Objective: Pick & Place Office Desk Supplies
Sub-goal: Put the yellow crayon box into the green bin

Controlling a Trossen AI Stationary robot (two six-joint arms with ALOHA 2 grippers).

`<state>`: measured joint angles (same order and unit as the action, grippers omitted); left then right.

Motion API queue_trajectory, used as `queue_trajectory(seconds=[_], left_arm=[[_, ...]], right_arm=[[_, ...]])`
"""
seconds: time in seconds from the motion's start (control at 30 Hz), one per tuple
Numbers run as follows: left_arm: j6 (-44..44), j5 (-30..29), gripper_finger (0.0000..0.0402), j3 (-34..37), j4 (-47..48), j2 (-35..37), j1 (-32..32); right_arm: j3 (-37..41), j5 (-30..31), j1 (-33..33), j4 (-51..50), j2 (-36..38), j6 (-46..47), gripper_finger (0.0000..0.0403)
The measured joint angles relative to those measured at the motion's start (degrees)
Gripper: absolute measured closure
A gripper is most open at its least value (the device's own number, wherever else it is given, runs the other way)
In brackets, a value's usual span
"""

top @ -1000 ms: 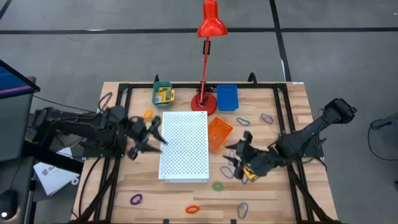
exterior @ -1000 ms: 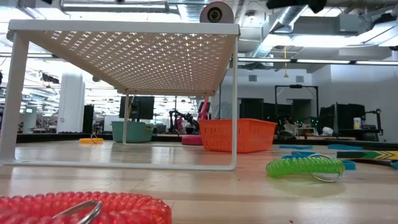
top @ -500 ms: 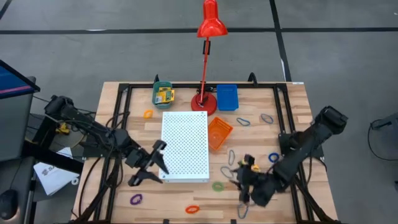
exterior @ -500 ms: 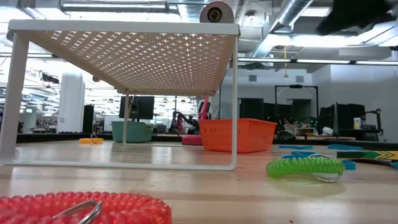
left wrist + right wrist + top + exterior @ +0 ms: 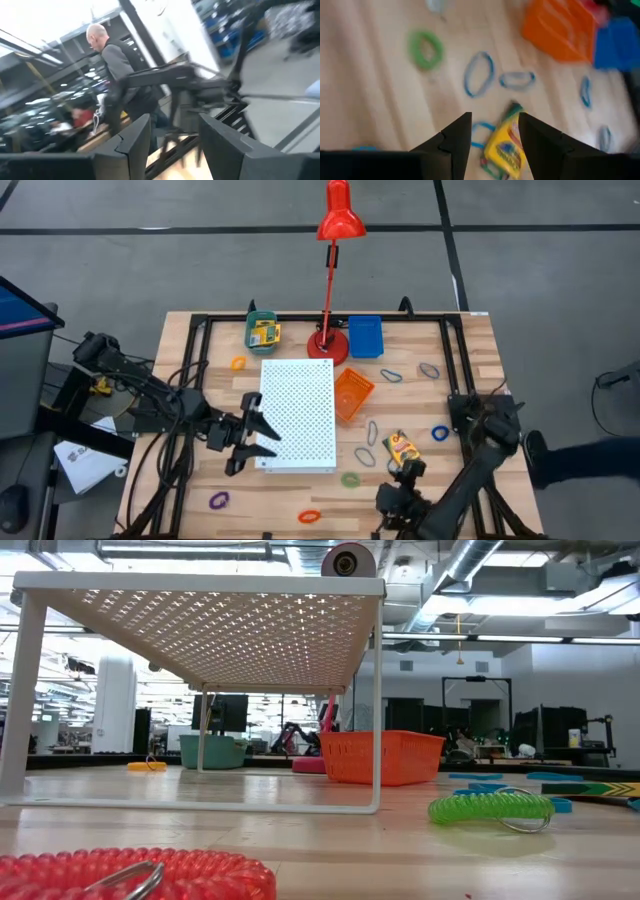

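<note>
Red desk lamp (image 5: 337,220), white perforated board (image 5: 297,414) (mid-table), orange bin (image 5: 351,394), blue bin (image 5: 365,336)

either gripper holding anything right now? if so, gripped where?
Nothing held. Left gripper is open and empty beside the white perforated board. Right gripper is open and empty above the yellow box, which lies on the table.

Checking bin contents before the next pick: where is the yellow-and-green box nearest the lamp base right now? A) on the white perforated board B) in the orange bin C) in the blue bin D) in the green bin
D: in the high view the yellow-and-green box lies inside the green bin, left of the lamp base.
</note>
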<state>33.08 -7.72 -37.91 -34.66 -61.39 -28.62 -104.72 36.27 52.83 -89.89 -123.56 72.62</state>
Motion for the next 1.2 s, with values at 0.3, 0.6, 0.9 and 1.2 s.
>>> queue_trajectory(seconds=[0.3, 0.6, 0.9, 1.2], left_arm=[[5.4, -4.6, 0.0244, 0.0, 0.3, 0.0, 0.0], [7.2, -12.0, 0.0244, 0.0, 4.0, 0.0, 0.0], [8.7, -16.0, 0.0244, 0.1, 6.7, 0.0, 0.0], [10.8, -16.3, 0.0244, 0.1, 6.8, 0.0, 0.0]], right_arm=[[3.0, -0.5, 3.1, 0.0, -5.1, 19.4, 0.0228], [10.3, -0.6, 9.3, 0.4, -5.2, 26.4, 0.0226], [17.3, 1.2, 10.1, 6.8, -5.2, 24.6, 0.0213], [22.0, 1.2, 6.7, 11.6, -5.2, 18.2, 0.0187]])
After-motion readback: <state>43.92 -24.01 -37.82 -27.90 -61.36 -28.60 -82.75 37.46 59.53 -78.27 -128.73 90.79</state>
